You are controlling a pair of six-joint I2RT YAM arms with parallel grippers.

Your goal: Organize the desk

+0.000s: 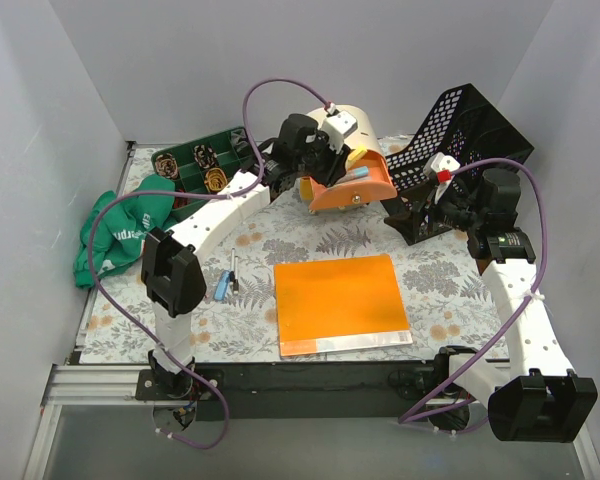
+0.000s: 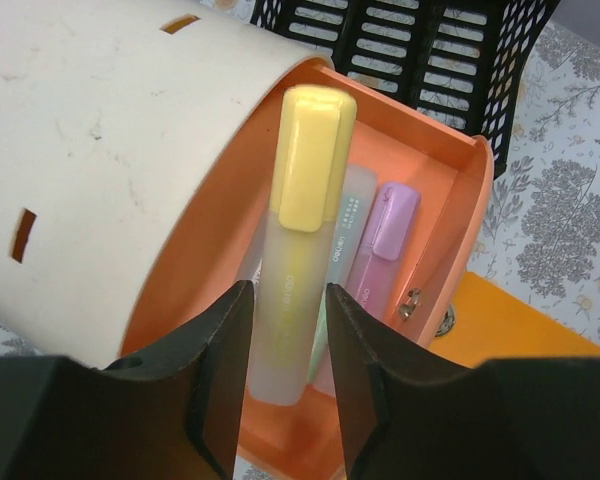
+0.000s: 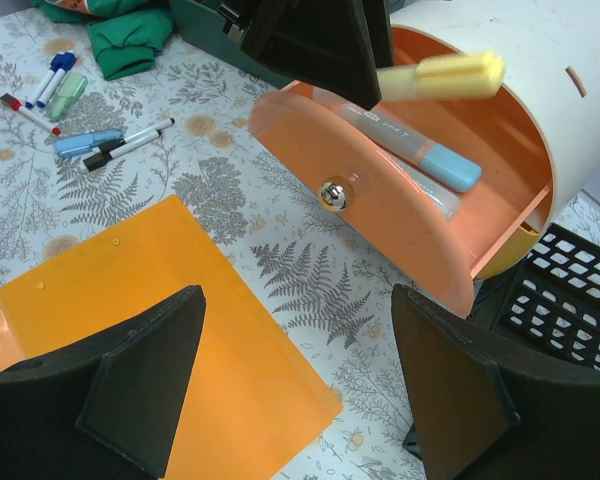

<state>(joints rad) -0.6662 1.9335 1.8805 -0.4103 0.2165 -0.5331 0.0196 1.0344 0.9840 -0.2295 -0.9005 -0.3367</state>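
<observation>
At the near side, the table [image 1: 442, 288] has a black front edge [image 1: 310, 376]. Its top is pale grey-white with a fern and orange-flower print. It fills the floor between plain grey walls on the left, back and right.

- Orange folder [image 1: 340, 300] lies flat at centre, its near edge just short of the black edge.
- Just left of it are loose pens: a blue marker [image 1: 223, 286] and a thin black pen [image 1: 234, 272]. Right wrist view shows more markers [image 3: 50, 85] further left.
- Bare print shows right of the folder up to the right arm, and in a strip between the folder and the drawer.
- Green cloth [image 1: 125, 230] is bunched against the left wall.
- Right tool [image 3: 295, 320]: jaws wide apart with nothing between them, hanging over the folder's far corner.
- Back left: a green divided tray [image 1: 228, 143] with tape rolls [image 1: 204, 156] in its compartments.
- Back centre: a cream drum case [image 2: 100, 150] with its orange drawer [image 3: 380, 235] pulled out.
- In the drawer are a blue-capped highlighter [image 3: 410, 150], a purple one [image 2: 385, 240] and a pale green one between.
- Left tool [image 2: 285, 300]: letting go of a yellow highlighter [image 3: 440, 75] over the open drawer.
- Back right: a black mesh file rack [image 1: 470, 130] tipped over at an angle, right beside the case.
</observation>
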